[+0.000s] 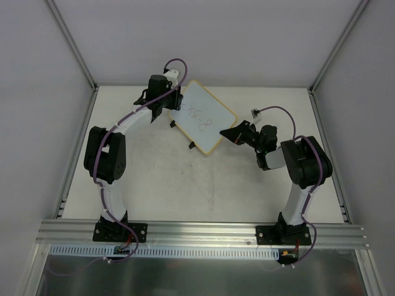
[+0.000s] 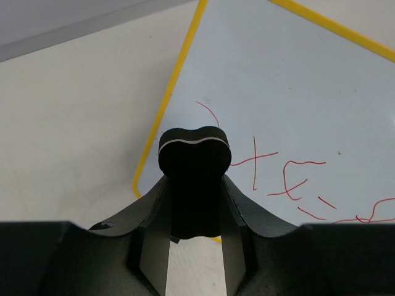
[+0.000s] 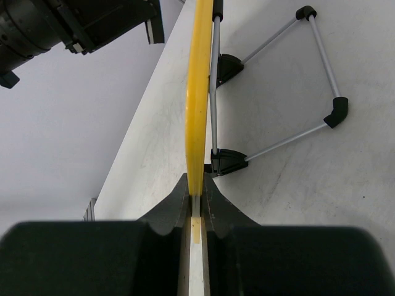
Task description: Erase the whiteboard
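The whiteboard (image 1: 202,116) lies tilted at the back middle of the table, white with a yellow frame and red scribbles. My left gripper (image 1: 176,100) is shut on a small black eraser (image 2: 194,154), which sits at the board's near-left corner, next to the red marks (image 2: 290,182). My right gripper (image 1: 232,133) is shut on the board's right edge; in the right wrist view the yellow frame (image 3: 199,92) runs edge-on between the fingers. Black clips (image 3: 227,161) and a wire stand (image 3: 321,68) show on the board's back.
Two black clips (image 1: 191,146) stick out of the board's lower left edge. Metal frame posts (image 1: 71,43) rise at the table's back corners. An aluminium rail (image 1: 197,231) runs along the near edge by the arm bases.
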Action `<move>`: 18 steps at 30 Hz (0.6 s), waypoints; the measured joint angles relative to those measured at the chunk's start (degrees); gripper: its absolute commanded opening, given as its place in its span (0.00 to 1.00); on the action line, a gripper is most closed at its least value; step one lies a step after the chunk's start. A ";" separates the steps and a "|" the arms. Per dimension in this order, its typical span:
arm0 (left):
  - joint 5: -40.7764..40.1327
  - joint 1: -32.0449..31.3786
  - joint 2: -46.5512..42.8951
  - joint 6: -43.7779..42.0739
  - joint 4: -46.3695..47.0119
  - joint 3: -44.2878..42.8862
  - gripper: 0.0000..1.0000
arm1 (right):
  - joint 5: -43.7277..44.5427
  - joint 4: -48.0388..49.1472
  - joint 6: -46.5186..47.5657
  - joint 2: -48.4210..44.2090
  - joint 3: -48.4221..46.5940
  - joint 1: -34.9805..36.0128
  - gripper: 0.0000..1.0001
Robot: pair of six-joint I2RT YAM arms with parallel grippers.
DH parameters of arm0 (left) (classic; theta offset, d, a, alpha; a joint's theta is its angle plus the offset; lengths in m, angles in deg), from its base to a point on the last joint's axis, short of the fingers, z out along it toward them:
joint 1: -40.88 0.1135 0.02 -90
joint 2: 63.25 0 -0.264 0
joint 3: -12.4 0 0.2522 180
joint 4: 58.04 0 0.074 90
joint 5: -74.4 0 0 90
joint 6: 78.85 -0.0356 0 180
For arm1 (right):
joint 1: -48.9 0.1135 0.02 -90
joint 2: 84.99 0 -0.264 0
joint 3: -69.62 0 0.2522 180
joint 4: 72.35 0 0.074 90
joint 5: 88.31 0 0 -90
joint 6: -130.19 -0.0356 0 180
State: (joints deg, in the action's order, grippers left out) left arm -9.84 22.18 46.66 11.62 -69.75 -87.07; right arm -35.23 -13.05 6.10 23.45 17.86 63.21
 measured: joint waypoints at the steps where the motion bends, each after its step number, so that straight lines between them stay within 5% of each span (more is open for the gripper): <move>1: 0.00 0.00 0.81 -0.15 0.63 -0.50 0.00 | 0.00 0.00 0.00 0.00 0.00 0.00 0.00; 18: -0.42 0.00 9.35 -2.86 2.05 -7.52 0.00 | -0.02 0.00 0.02 0.00 0.00 0.00 0.00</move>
State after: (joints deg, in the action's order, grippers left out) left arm -10.26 22.18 56.01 8.76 -67.70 -94.59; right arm -35.25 -13.05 6.12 23.45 17.86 63.21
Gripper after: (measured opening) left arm 0.310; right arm 0.080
